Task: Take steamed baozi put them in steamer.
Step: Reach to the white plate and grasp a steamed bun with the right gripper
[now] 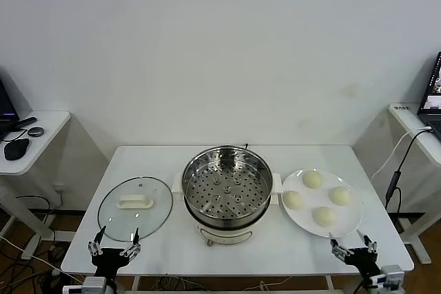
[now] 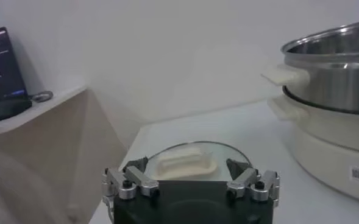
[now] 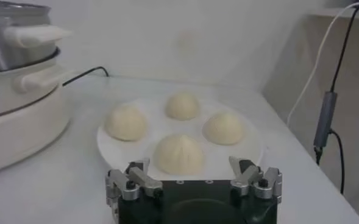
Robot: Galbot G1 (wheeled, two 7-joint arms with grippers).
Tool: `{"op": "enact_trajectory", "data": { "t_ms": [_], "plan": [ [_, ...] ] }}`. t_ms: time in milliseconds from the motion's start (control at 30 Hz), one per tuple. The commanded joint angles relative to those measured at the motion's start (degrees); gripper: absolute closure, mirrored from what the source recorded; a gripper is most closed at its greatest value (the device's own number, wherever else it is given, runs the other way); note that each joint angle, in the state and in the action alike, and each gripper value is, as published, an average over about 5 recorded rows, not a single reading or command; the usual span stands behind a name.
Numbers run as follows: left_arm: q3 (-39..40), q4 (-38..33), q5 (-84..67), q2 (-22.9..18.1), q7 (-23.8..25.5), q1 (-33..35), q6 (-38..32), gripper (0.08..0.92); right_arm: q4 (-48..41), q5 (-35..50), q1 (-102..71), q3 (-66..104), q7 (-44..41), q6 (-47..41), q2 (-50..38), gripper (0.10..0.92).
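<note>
Several cream-white baozi lie on a flat white plate (image 1: 351,228) at the table's right: one at the back (image 1: 312,179), one on the left (image 1: 293,200), one on the right (image 1: 339,195), one nearest the front (image 1: 323,215). The steel steamer (image 1: 227,187) with its perforated tray stands at the table's middle and holds nothing. My right gripper (image 1: 352,244) is open and empty at the front edge, just short of the plate; its wrist view shows the front baozi (image 3: 178,154) right beyond the jaws (image 3: 191,167). My left gripper (image 1: 114,241) is open and empty at the front left edge.
A round glass lid (image 1: 135,208) with a white handle lies left of the steamer, just beyond my left gripper (image 2: 188,170). Side tables stand at both sides, with a cable (image 1: 394,184) hanging at the right. A white wall is behind the table.
</note>
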Motion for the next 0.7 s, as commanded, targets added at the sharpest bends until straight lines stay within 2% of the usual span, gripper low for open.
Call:
{"op": "enact_trajectory", "data": {
  "t_ms": [33, 200, 400, 567, 700],
  "plan": [
    [0.56, 0.40, -0.15, -0.18, -0.76, -0.19, 0.61, 0.177, -2.34, -1.78, 11.41, 1.11, -4.27, -3.76, -8.62, 0.203],
    [0.71, -0.77, 0.46, -0.38, -1.16, 0.88, 0.56, 0.177, -11.59, -5.68, 26.32, -4.38, -8.98, -3.91, -22.46, 0.203],
    [0.38, -1.93, 1.00, -0.77, -1.68, 1.62, 0.32, 0.177, -23.60, -15.99, 47.41, -24.90, -17.21, 0.69, -37.99, 0.203],
    [0.42, -1.81, 1.34, -1.72, -2.05, 1.66, 0.27, 0.177, -31.11, -23.35, 66.91, -46.76, -31.57, 1.69, -39.99, 0.203],
    [0.44, -1.84, 1.38, -2.10, -2.04, 1.44, 0.24, 0.177, -40.52, -30.87, 79.32, -60.89, -45.11, 9.46, -35.54, 0.203]
  ]
}}
